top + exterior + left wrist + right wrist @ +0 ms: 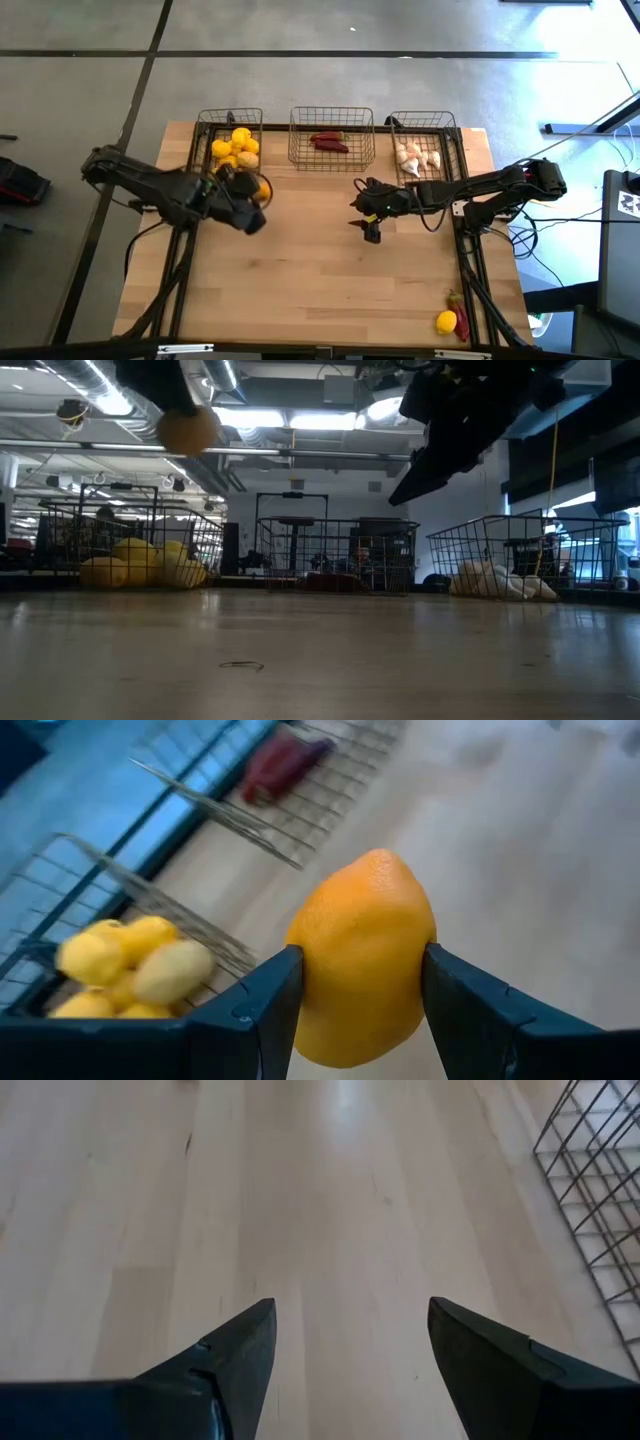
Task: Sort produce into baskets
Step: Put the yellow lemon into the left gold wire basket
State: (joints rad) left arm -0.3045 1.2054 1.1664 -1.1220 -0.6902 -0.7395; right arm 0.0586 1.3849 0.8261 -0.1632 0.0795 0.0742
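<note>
Orange fruit (362,960) between left hand (360,995) fingers, clearest in wrist view

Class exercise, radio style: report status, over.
Left gripper shut on orange fruit, raised beside lemon basket. Right gripper open, empty, mid-table. Path clear.

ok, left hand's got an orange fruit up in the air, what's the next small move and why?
Probably carry it the short way over the lemon basket and release. The left hand is clamped on the orange fruit, raised off the table, just beside that basket's near corner in the high view, not yet above it. The right hand hangs open over bare tabletop near the middle, out of the path.
</note>
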